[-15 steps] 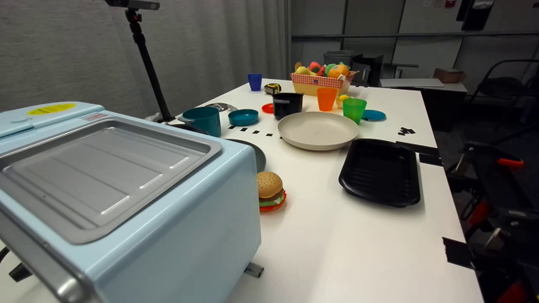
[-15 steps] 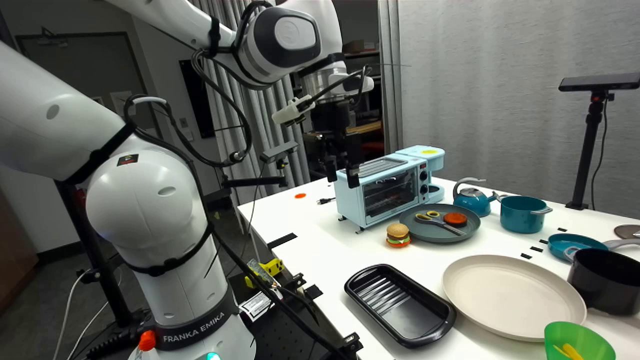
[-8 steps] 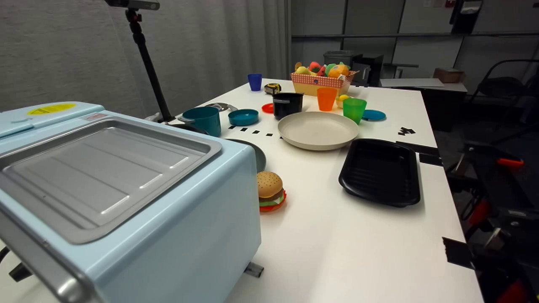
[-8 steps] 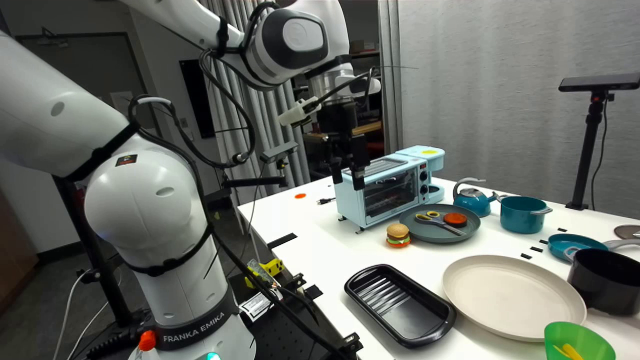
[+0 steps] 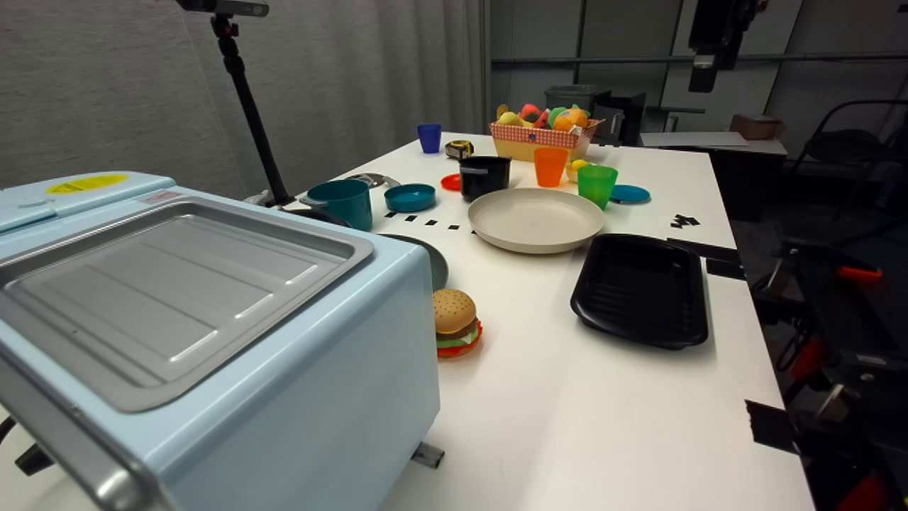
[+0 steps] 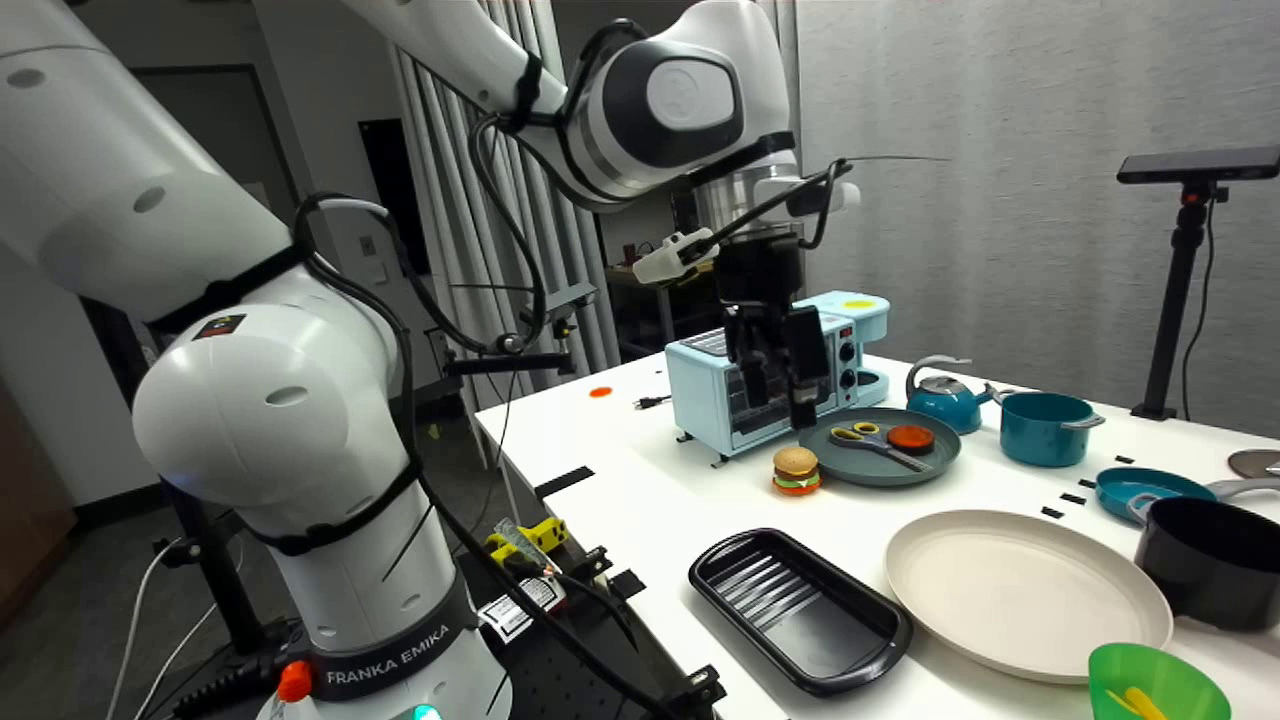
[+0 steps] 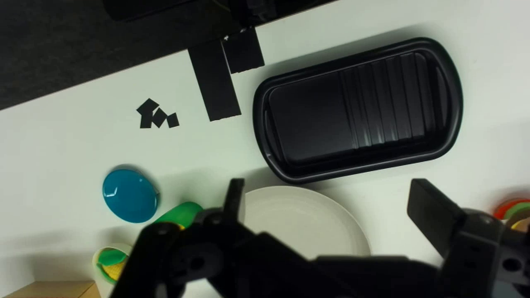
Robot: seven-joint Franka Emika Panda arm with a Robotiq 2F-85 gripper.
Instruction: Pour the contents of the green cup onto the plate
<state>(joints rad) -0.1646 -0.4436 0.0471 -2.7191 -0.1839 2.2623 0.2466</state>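
Observation:
The lime-green cup (image 6: 1155,670) stands upright near the plate's rim. It also shows in an exterior view (image 5: 597,186) and, partly behind a finger, in the wrist view (image 7: 182,213). Small yellow pieces (image 6: 1140,703) lie inside the cup. The round cream plate (image 6: 1025,595) lies bare on the table beside the cup, also seen in the wrist view (image 7: 302,223). My gripper (image 6: 780,408) is open and empty, high above the table, apart from cup and plate. In the wrist view my gripper (image 7: 327,182) has its fingers wide apart, with the plate and tray far below.
A black tray (image 6: 800,610) lies against the plate's near side. A black pot (image 6: 1215,560), an orange cup (image 5: 550,167) and a blue lid (image 7: 130,196) are around the cup and plate. A toy burger (image 6: 796,470), a grey plate (image 6: 870,470) and a toaster oven (image 5: 284,341) stand farther off.
The arm has swung right and lowered in an exterior view, away from the toaster oven's near end. The gripper has moved left and down at the top right of an exterior view. Objects have not moved.

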